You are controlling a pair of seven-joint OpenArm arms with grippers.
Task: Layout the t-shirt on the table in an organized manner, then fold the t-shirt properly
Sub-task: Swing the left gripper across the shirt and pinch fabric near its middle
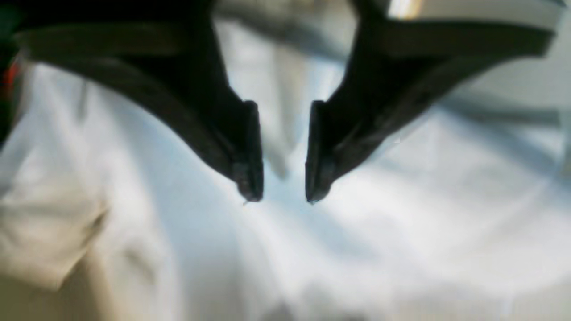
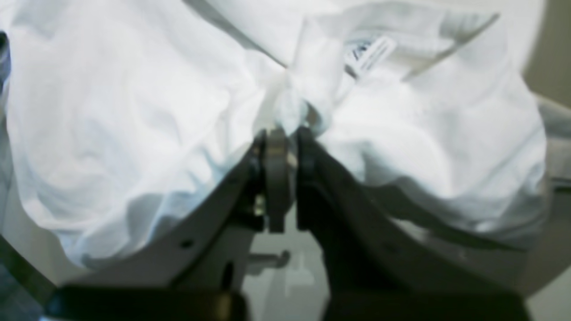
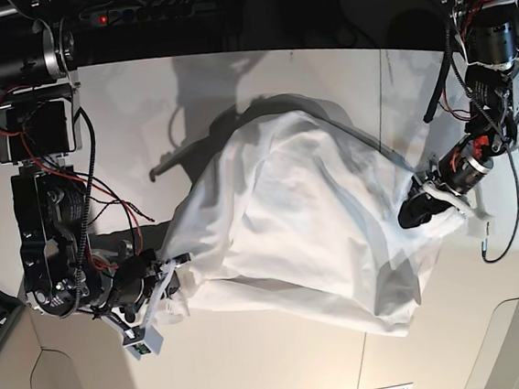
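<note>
The large plain white cotton t-shirt (image 3: 299, 218) lies in a loose, wrinkled heap across the middle of the wide off-white matte surface (image 3: 258, 369), whose thin dark seam lines run past the cloth. No container appears in any view; the shirt rests directly on the surface.

The right gripper (image 2: 285, 133) has its dark fingers pressed together on a bunched fold of the white fabric; in the right wrist view the cloth gathers into a tight twist right at the fingertips and fans out to both sides. In the base view this gripper (image 3: 170, 272) sits at the shirt's edge on that view's left side, where the cloth draws to a point.

The left gripper (image 1: 285, 196) hangs just above the shirt with its two black fingers apart and a gap between the tips; nothing sits between them. In the base view the left gripper (image 3: 417, 211) is at the shirt's opposite edge, its black fingers in front of the cloth, so its tips can be made out there.

A small white label with dark marks (image 2: 372, 55) shows among the folds in the right wrist view, too blurred to read. The collar and sleeves cannot be picked out clearly in the heap. The left wrist view is soft and out of focus, and whether the fingertips touch the cloth cannot be told.
</note>
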